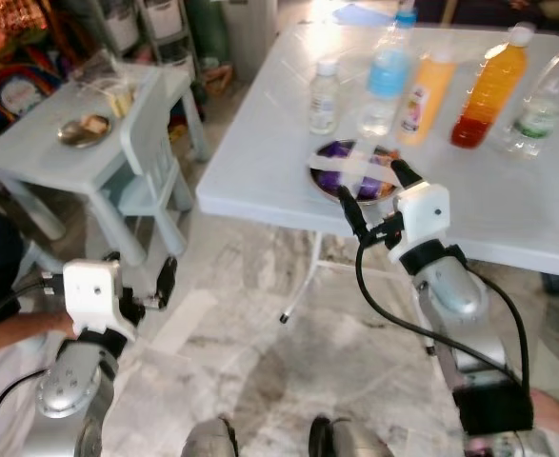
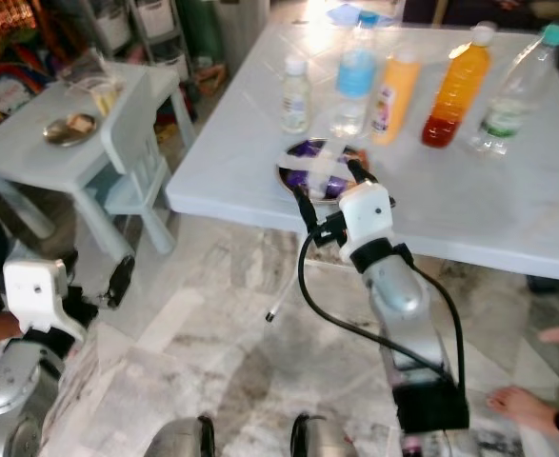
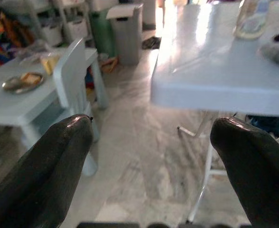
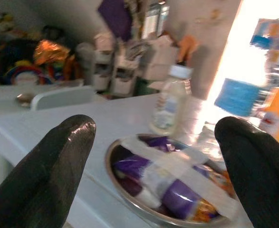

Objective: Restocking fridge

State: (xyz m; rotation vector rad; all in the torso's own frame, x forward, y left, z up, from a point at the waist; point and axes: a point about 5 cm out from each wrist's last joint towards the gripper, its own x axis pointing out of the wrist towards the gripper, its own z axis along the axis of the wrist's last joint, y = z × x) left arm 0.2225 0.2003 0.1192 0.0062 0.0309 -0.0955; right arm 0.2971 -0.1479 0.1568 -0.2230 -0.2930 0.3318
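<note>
1. Reaching toward the white table (image 1: 260,181), the right gripper (image 1: 372,187) hangs at the near edge with its two black fingers spread wide and nothing between them; the metal bowl (image 1: 329,181) lies just ahead, close to that edge.
2. The bowl holds purple-wrapped items under strips of tape (image 4: 177,164) crossed over the top, so a good grasp probably takes the rim, not the taped middle.
3. I would bring one finger over the near rim and the other under or outside it, level with the tabletop, before closing; the bowl looks shallow and could slide away if pushed.
4. Behind it stand a small clear bottle (image 1: 324,95), a blue-labelled bottle (image 1: 387,81), a yellow bottle (image 1: 424,95) and an orange juice bottle (image 1: 489,88); these are near, so the approach should stay low and short.
5. The left gripper (image 1: 160,286) is held at about table height, fingers apart and empty, well away from the table.
</note>
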